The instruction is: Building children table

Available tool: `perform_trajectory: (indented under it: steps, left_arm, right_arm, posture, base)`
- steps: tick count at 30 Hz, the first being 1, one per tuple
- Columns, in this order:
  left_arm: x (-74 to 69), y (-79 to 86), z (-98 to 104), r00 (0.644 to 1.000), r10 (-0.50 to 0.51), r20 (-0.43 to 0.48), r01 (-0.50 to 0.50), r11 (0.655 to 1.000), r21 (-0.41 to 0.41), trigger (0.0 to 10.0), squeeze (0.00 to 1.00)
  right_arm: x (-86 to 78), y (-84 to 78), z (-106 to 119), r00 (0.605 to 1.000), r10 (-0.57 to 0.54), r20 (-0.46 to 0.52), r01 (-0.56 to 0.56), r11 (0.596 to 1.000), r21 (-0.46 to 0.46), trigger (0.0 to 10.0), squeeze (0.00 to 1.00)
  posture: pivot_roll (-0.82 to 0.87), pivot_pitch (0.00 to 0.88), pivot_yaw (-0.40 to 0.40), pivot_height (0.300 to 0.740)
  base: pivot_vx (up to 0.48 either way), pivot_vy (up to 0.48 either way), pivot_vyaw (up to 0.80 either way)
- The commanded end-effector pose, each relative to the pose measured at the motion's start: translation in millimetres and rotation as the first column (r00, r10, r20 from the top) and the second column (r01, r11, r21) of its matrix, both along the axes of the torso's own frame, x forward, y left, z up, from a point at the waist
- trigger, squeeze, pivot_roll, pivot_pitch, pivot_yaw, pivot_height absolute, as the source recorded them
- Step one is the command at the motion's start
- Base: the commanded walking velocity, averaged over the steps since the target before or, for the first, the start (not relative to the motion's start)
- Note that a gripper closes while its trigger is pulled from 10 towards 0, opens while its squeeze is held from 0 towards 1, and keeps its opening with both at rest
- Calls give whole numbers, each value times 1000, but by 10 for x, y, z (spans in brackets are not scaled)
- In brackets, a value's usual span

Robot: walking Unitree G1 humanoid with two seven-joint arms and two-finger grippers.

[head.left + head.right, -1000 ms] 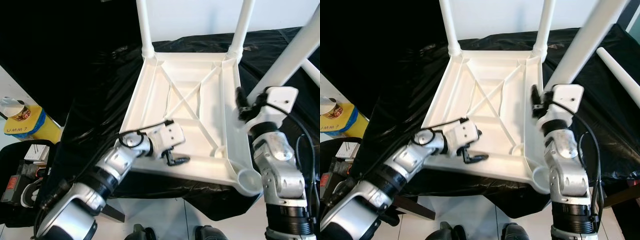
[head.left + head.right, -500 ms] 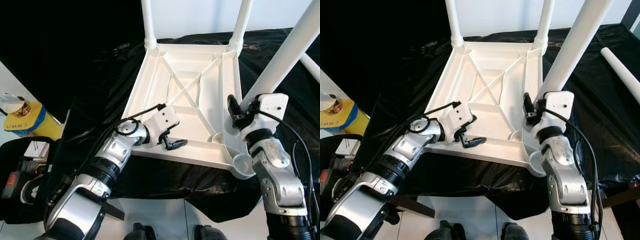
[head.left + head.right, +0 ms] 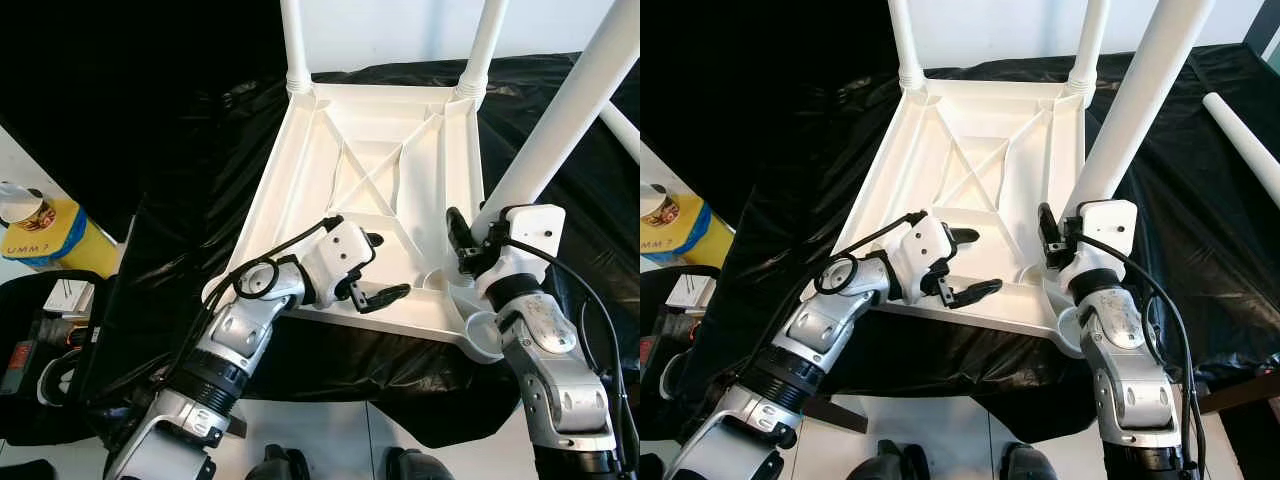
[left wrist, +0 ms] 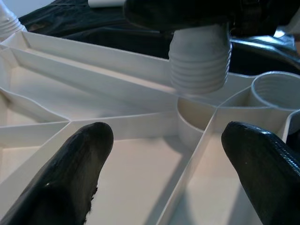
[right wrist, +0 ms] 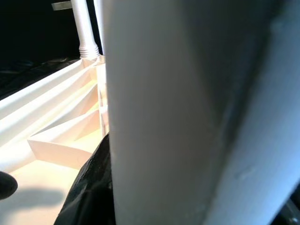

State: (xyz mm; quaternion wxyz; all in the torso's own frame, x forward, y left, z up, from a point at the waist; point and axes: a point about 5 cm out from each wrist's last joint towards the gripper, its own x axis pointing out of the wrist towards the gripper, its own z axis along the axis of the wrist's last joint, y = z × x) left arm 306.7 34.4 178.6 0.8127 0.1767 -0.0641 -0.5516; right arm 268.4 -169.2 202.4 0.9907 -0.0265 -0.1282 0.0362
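Upturned white table [image 3: 380, 190] rests on black-sheeted worktop [image 3: 200, 200]; left tool [image 3: 375, 270] wide; right tool [image 3: 470, 235] grips leg [image 3: 570, 110].

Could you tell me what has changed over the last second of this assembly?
The left claw has opened and moved right along the tabletop's near rim. The right claw, gripping the loose leg, lowered it toward the near-right socket. Both fitted far legs shifted away with the tabletop.
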Motion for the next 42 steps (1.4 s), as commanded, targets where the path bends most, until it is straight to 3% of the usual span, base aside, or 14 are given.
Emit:
perform_trajectory:
  steps: [1,13,42]
  left_arm:
    - [19,47,-3,995,100,-5,-100,994,-48,10000,0]
    - [-158,23,23,993,117,11,-115,987,-112,10000,0]
    - [-248,36,68,995,99,32,-95,988,-119,10000,0]
  right_arm:
    - [-2,6,-4,1000,-6,4,6,1000,4,10000,0]
    - [-33,12,-30,1000,-21,5,21,1000,-22,10000,0]
    - [-62,36,-26,999,-26,19,26,999,-38,10000,0]
  posture:
    - [-127,156,52,740]
    - [-128,148,51,740]
    - [-131,164,54,740]
  base:
    - [0,0,0]
    - [0,0,0]
    - [0,0,0]
